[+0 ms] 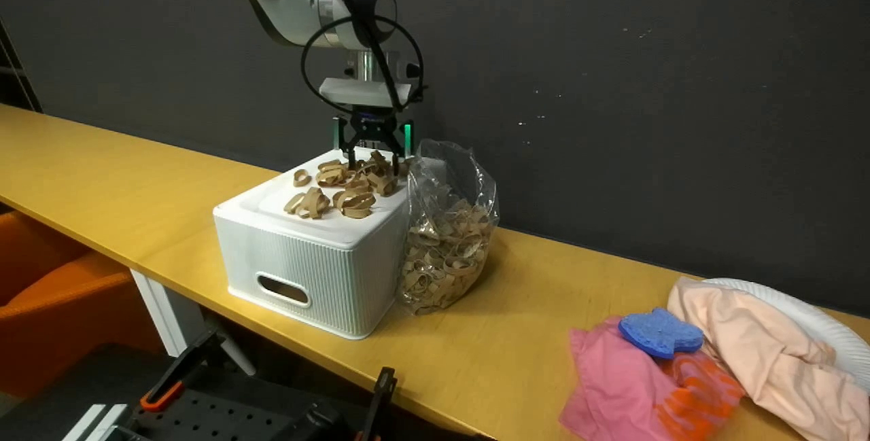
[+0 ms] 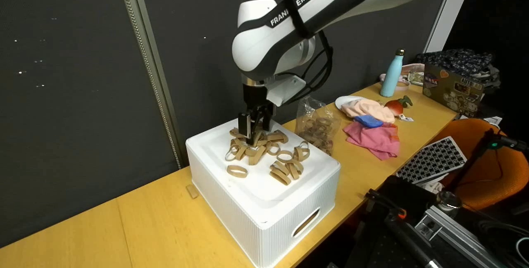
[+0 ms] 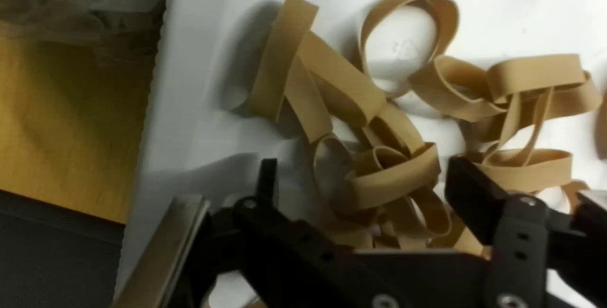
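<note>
Tan bands (image 3: pixel 397 181) lie, long axes criss-crossing.

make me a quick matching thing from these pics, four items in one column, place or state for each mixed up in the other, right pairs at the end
Column one
1. tool
2. bag
3. white box
4. bottle

Column two
A. under loose bands, with ribbed sides
B. jaws open, down at the loose bands
C. light blue, standing on the table
D. see-through, with more bands inside

Right pairs
1-B
2-D
3-A
4-C
</note>
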Motion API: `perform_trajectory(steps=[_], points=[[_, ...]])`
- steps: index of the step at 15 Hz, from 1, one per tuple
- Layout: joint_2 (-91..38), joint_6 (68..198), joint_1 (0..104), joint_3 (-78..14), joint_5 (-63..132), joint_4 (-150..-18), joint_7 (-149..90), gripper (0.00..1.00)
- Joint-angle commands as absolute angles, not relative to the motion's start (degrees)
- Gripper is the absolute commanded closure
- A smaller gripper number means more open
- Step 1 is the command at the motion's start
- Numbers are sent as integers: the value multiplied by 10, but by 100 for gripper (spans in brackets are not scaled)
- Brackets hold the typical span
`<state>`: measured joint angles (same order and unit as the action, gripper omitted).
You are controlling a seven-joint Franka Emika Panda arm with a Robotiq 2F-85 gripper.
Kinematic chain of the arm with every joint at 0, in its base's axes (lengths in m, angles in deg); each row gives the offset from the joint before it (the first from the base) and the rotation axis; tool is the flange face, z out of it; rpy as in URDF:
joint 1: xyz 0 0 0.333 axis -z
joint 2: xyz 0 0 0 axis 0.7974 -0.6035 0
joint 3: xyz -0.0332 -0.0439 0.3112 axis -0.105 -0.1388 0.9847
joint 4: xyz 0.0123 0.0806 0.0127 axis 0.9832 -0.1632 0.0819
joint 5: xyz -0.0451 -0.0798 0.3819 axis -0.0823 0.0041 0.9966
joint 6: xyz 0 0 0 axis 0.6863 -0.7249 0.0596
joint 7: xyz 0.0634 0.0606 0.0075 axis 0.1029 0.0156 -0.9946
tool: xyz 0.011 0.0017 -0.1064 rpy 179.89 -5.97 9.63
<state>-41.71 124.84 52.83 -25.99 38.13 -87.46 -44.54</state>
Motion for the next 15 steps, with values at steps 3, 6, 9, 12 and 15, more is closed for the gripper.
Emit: perform_trajectory(steps=[3, 6, 9, 12, 15], points=[[-436, 1191, 528, -258, 378, -827, -436, 58], [-437, 1167, 529, -257, 380, -817, -436, 80], [-433, 1146, 530, -256, 383, -813, -436, 99], [-420, 1124, 532, -256, 388, -807, -437, 100], [-405, 1106, 534, -256, 389, -799, -438, 99]])
